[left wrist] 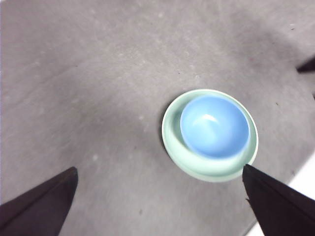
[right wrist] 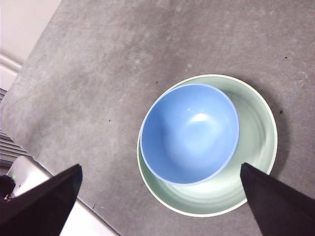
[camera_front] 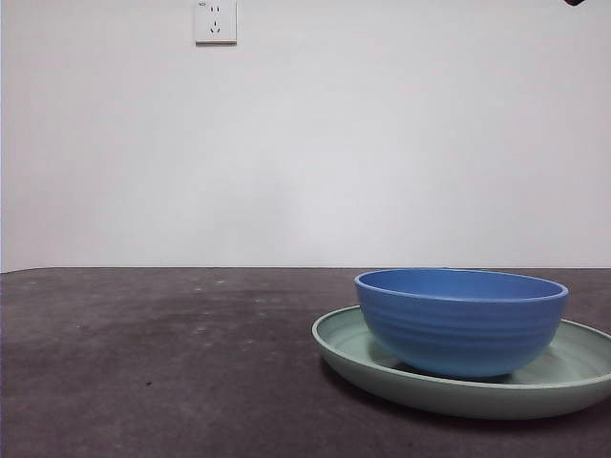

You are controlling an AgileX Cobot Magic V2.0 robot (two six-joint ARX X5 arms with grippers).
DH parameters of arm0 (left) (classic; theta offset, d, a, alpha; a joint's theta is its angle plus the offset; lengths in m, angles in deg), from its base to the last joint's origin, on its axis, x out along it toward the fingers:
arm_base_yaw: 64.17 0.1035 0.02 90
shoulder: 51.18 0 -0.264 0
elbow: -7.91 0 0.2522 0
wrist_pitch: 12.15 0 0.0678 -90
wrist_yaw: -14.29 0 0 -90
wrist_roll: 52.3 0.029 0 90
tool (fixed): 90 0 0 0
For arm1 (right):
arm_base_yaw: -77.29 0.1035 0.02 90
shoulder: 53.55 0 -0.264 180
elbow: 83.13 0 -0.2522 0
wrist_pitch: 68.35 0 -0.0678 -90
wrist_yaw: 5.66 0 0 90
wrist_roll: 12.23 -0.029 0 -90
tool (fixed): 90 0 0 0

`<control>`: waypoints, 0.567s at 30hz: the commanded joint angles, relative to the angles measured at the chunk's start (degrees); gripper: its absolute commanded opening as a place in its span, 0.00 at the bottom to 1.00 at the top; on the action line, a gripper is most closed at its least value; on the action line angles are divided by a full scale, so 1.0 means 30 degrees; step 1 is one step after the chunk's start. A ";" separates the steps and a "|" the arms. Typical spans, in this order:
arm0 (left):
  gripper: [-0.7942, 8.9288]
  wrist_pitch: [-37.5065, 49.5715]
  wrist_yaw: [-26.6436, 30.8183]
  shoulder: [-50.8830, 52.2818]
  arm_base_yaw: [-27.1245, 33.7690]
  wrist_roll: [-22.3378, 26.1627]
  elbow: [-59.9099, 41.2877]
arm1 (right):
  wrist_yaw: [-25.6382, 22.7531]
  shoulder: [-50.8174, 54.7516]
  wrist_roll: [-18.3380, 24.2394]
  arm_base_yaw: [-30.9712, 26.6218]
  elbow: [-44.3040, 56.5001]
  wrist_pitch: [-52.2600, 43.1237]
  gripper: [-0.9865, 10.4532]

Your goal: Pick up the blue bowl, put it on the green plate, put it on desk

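The blue bowl stands upright and empty in the green plate, which rests on the desk at the right of the front view. The bowl sits off-centre in the plate. My left gripper is open and empty, high above the desk, with the bowl and plate far below it. My right gripper is open and empty, high above the bowl and plate. Neither gripper touches anything.
A black arm tip shows at the top right corner of the front view. A white wall with a socket stands behind the desk. The desk's edge and a pale metal part show in the right wrist view.
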 commanded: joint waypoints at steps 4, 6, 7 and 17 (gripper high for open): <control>0.63 0.0772 0.0051 0.4073 0.0124 0.0415 -0.3461 | 0.0051 -0.0124 0.0138 0.0066 -0.0306 -0.0146 0.54; 0.63 0.1231 0.0051 0.5457 0.0124 0.0393 -0.4976 | 0.0051 -0.0124 0.0138 0.0066 -0.0306 -0.0146 0.54; 0.63 0.1552 0.0051 0.6178 0.0124 0.0357 -0.5821 | 0.0051 -0.0124 0.0138 0.0066 -0.0306 -0.0146 0.54; 0.63 0.4204 0.0029 1.1111 0.0124 -0.1559 -1.2837 | 0.0044 -0.0124 0.0138 0.0066 -0.0306 -0.0138 0.54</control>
